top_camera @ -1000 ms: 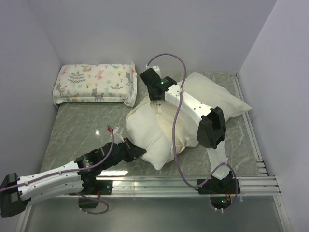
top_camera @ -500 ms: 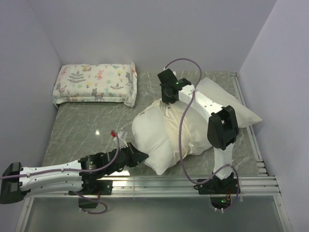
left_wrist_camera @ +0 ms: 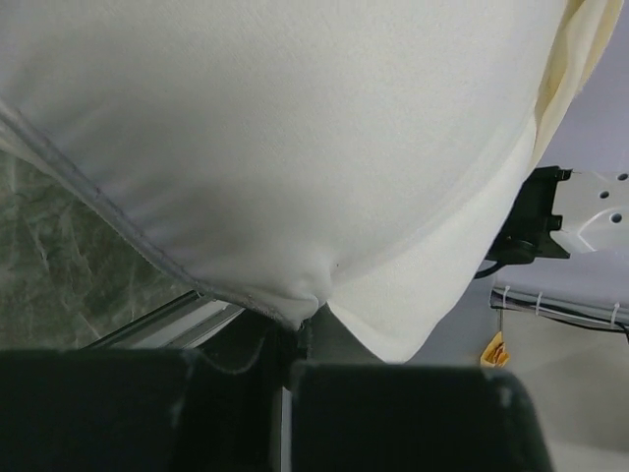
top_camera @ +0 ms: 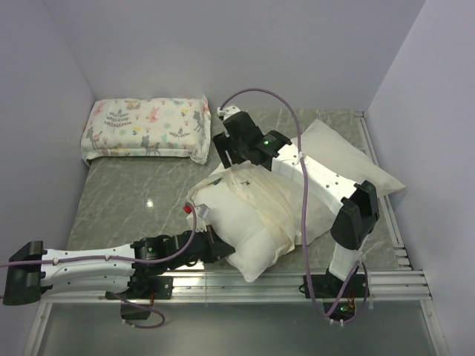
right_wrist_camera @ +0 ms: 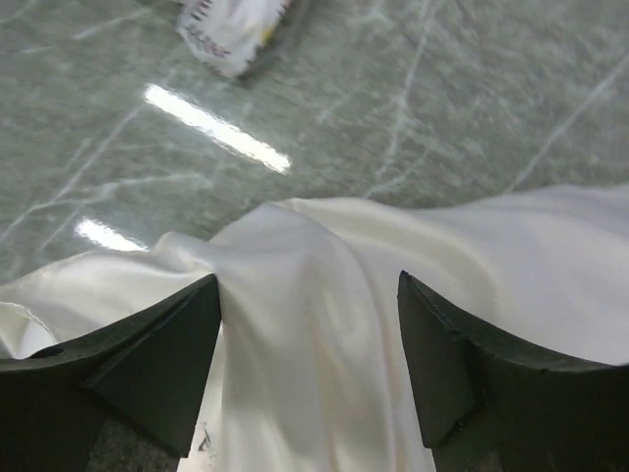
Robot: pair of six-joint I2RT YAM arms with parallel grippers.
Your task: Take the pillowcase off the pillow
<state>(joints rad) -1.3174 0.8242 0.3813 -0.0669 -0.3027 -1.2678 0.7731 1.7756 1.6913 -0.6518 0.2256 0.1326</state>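
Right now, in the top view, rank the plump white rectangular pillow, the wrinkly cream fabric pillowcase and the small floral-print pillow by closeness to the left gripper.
1. plump white pillow: near corner pinched in the left gripper's shut jaws.
2. wrinkly cream pillowcase: bunched across the pillow, farther right.
3. small floral-print pillow: far back on the left.

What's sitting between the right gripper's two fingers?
A raised fold of the cream pillowcase lies between the open fingers of the right gripper; the right wrist view shows it.
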